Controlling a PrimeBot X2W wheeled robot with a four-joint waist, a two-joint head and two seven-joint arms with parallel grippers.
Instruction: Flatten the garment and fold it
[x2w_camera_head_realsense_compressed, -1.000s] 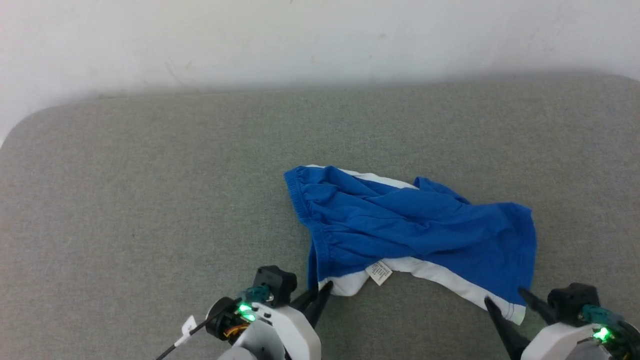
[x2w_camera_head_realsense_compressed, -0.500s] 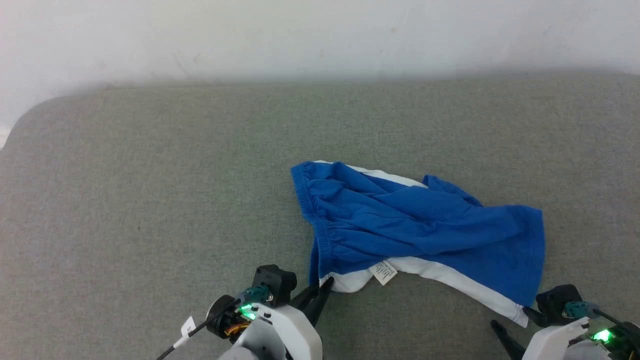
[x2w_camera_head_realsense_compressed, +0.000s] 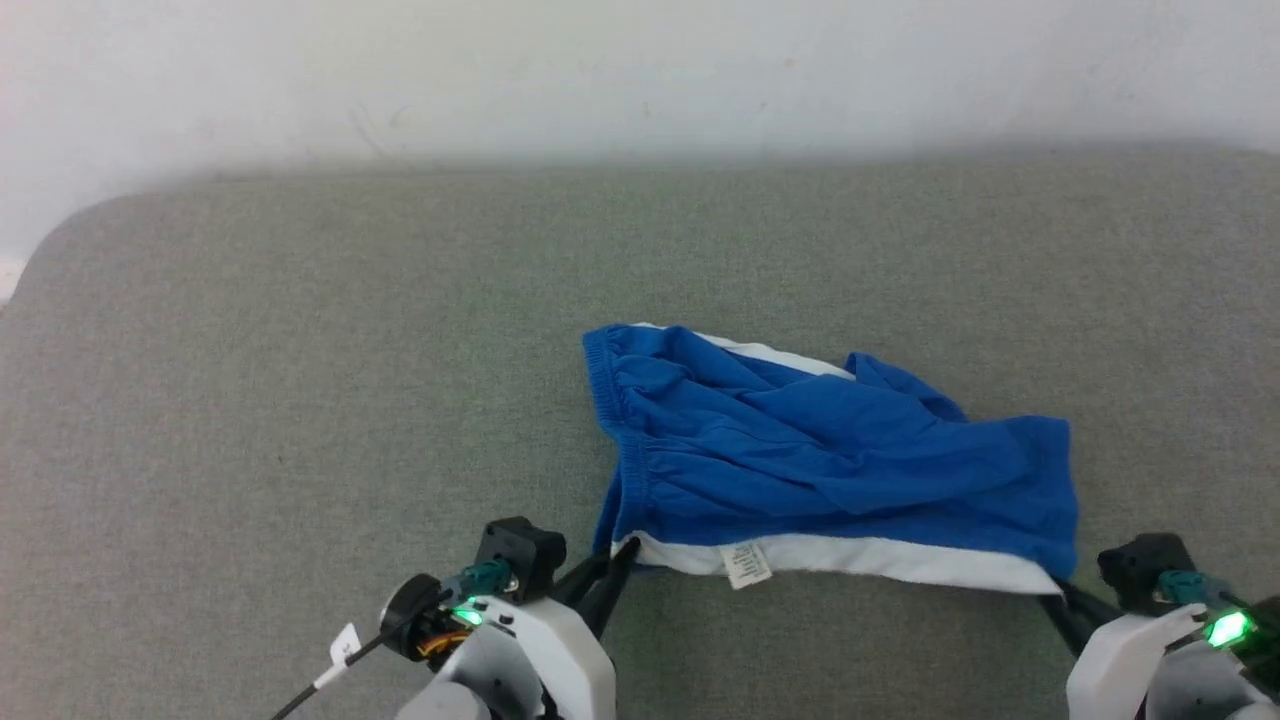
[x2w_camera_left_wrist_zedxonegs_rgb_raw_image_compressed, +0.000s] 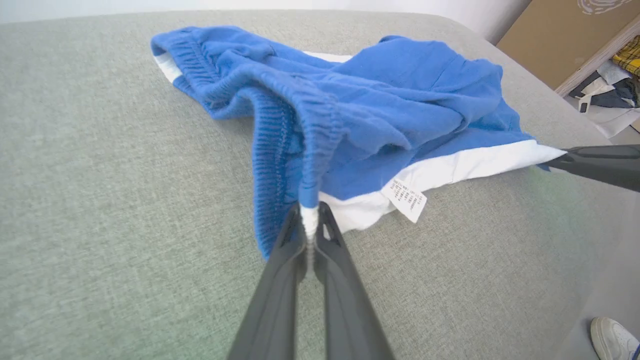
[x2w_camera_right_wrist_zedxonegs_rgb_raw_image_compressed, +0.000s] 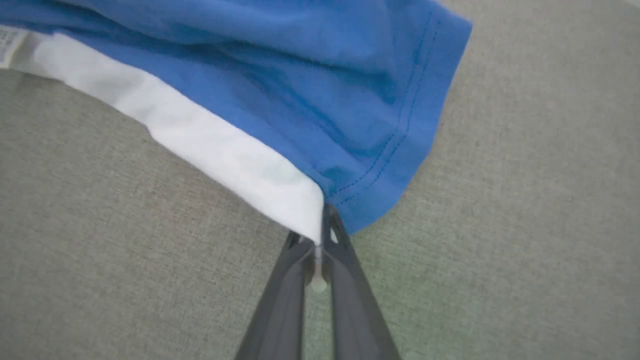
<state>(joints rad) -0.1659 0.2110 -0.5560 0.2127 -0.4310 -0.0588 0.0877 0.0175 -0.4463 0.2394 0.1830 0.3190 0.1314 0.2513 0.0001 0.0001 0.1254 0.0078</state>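
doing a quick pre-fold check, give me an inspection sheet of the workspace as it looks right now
surface: grey fabric top, rounded far-left corner
job's things: blue shorts lying rumpled, white stripe along the near edge, white tag showing
clutter: nothing seen
grippers: left gripper shut on the waistband corner; right gripper shut on the white hem corner
cables: black cable with a white label beside the left arm
surroundings: white wall; off the table's side, a brown board, heaped clothes, a white shoe
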